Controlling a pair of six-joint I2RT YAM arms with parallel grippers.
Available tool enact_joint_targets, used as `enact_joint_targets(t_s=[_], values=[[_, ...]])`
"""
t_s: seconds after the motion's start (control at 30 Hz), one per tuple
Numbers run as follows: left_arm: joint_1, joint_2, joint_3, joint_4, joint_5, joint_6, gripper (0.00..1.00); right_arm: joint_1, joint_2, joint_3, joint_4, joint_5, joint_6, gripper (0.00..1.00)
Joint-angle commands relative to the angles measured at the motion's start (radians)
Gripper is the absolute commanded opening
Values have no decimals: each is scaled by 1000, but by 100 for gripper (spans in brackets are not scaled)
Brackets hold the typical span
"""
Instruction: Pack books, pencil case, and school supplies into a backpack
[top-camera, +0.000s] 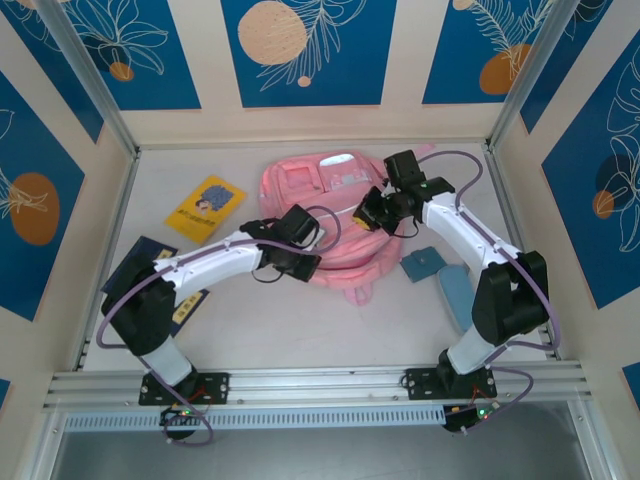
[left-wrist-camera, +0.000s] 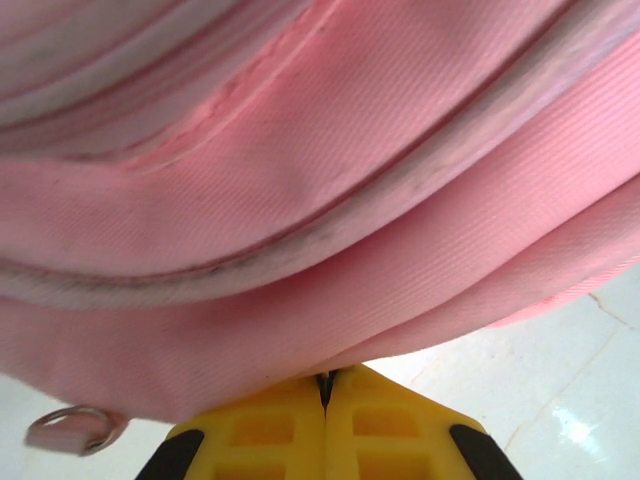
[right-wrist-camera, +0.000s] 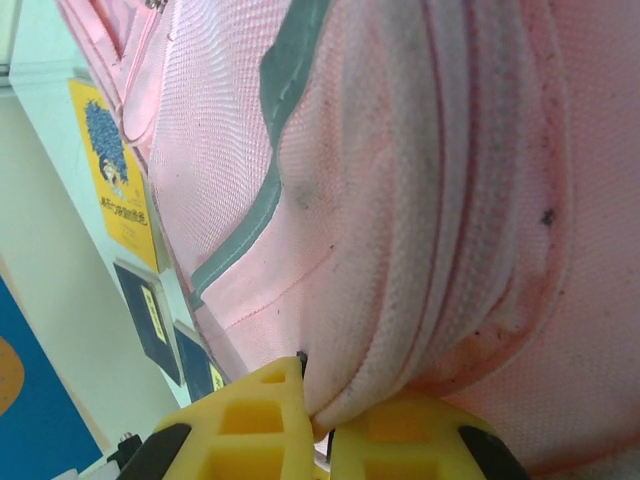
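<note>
Blue leaf-print panels wall in a pale tabletop (top-camera: 330, 320). Pink backpack (top-camera: 285, 190) sits upper centre in the top view. Left claw (left-wrist-camera: 325, 385) is closed, tips against the pack's lower edge. Right claw (right-wrist-camera: 318, 425) is clamped on a fold of backpack fabric. Yellow book (top-camera: 205, 207) lies left of the pack, navy book (top-camera: 135, 262) lower left under the left arm, pencil case (top-camera: 458, 292) lower right. Yellow book's cover text is too small to read.

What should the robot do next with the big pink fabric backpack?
Probably the right gripper should gently lift the fold it pinches on the large pink fabric backpack, to start opening it. The left gripper is shut against the bag's near edge and may steady it; the thin yellow book lies outside, unpacked.
</note>
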Motion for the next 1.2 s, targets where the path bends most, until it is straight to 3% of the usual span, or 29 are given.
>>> enact_joint_targets(t_s=[0.0, 0.43, 0.9, 1.17], values=[[57, -67, -54, 31, -76, 53, 0, -25, -39, 42, -40, -46, -61, 3], [201, -128, -156, 206, 28, 117, 0, -45, -34, 43, -57, -73, -109, 2], [421, 66, -47, 330, 193, 177, 0, -49, 16, 78, -82, -147, -225, 3], [470, 231, 117, 322, 156, 204, 2, -50, 70, 79, -48, -175, -235, 3]])
